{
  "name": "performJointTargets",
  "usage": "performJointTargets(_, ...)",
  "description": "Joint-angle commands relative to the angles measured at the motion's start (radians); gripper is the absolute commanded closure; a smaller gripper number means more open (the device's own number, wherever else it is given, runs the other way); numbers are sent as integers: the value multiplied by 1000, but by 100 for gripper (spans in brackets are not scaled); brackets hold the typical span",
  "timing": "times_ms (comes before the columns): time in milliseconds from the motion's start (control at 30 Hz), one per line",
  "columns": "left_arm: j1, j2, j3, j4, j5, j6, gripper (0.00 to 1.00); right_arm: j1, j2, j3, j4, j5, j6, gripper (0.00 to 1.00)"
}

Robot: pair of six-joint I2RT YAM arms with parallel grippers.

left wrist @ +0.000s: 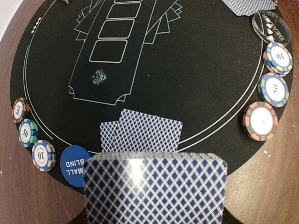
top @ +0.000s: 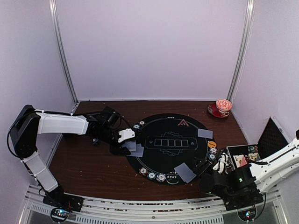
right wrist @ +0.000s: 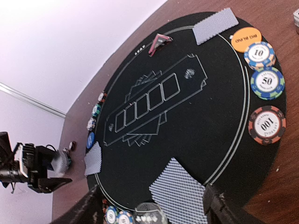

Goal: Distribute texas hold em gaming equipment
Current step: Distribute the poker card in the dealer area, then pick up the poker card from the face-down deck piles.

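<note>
A round black poker mat (top: 170, 142) lies mid-table. My left gripper (top: 121, 147) at its left edge is shut on a deck of blue-backed cards (left wrist: 155, 189); its fingers are hidden behind the deck. Two dealt cards (left wrist: 145, 133) lie just beyond, beside a blue small-blind disc (left wrist: 74, 163) and three chips (left wrist: 28, 132). My right gripper (right wrist: 149, 207) is open and empty, its jaws standing either side of two dealt cards (right wrist: 180, 191) at the near edge. Farther off lie the orange big-blind disc (right wrist: 245, 39), three chips (right wrist: 266, 82), the red triangle marker (right wrist: 159, 43) and more cards (right wrist: 216, 24).
A clear dealer button (right wrist: 150, 213) and chips (right wrist: 117, 217) sit by the right gripper. A red-patterned cup and saucer (top: 222, 107) stand at the back right. An open metal case (top: 245, 156) lies at the right edge. White walls enclose the table.
</note>
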Motion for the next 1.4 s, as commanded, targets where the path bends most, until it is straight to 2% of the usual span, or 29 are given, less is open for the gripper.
performJointTargets(0,6,6,11,27,2,1,39,4,28,100,56,110,-317,18)
performJointTargets(100,6,2,8,27,3,2,39,-24,55,143,174,96,-487,6)
performJointTargets(167,6,-2,8,27,4,2,40,-85,63,138,300,0,-597,2)
performJointTargets(233,5,-4,6,27,5,2,39,-190,77,93,482,-234,-677,2)
performJointTargets(333,6,-5,6,27,7,2,39,-346,153,51,735,-522,-705,2)
performJointTargets(500,5,-6,6,27,6,4,39,-493,437,231,795,-909,-790,1)
performJointTargets(600,5,-7,5,27,8,5,39,-550,617,337,907,-1144,-780,3)
performJointTargets(700,5,-11,3,26,8,6,39,-594,771,445,1003,-1304,-739,7)
performJointTargets(833,3,-16,1,27,12,7,39,-621,893,529,1107,-1408,-677,12)
performJointTargets(1367,2,-19,1,26,16,7,39,-624,1077,710,1124,-1512,-629,18)
